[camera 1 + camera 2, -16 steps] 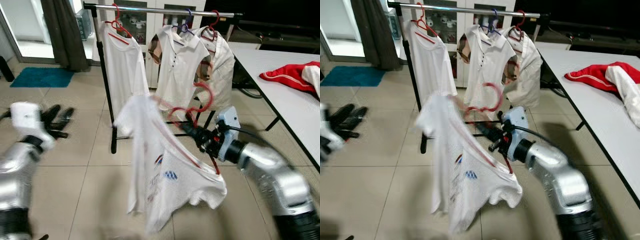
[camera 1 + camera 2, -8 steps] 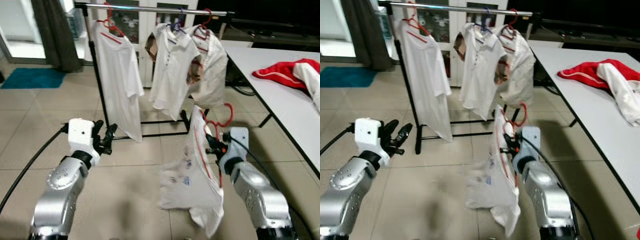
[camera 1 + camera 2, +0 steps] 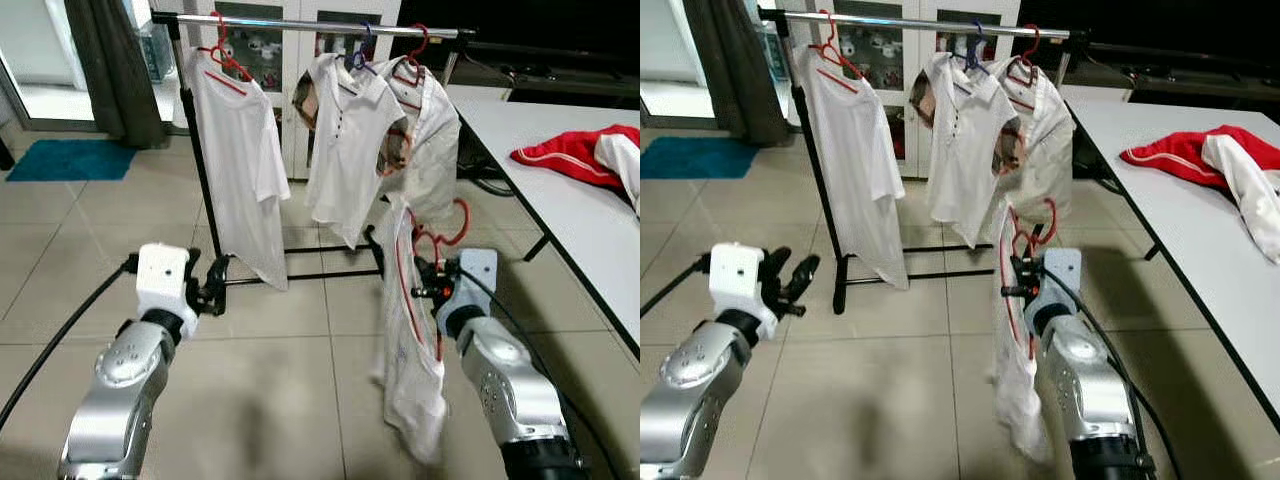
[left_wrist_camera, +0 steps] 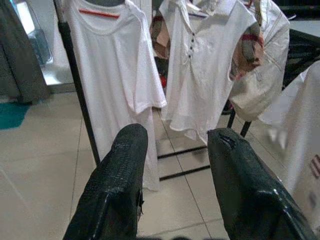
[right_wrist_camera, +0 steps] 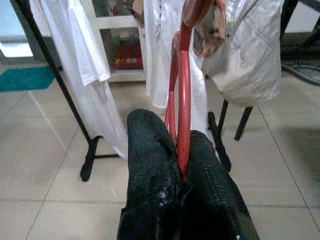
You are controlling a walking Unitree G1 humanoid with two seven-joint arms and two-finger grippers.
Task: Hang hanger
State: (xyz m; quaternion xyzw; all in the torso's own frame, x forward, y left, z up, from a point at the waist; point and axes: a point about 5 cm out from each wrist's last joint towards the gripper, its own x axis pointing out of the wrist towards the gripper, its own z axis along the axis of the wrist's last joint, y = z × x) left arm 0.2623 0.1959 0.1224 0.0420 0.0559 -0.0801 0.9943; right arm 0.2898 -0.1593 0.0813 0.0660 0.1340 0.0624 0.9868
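Red hanger (image 3: 432, 235) with white shirt (image 3: 408, 340) is clamped in right pincer (image 5: 182, 150), held up in front of the clothes rack (image 3: 300, 22), below its rail; left pincer (image 4: 175, 165) is held apart, empty, pointed at the rack; red garment (image 3: 580, 155) is seen on the bench (image 3: 560, 200).

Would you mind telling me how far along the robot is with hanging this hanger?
Done: three garments already hang on the rail. In hand: the right gripper is shut on the red hanger, with a white shirt draped on it, held low in front of the rack. Left: raising its hook onto the rail. The left gripper is open and holds nothing.
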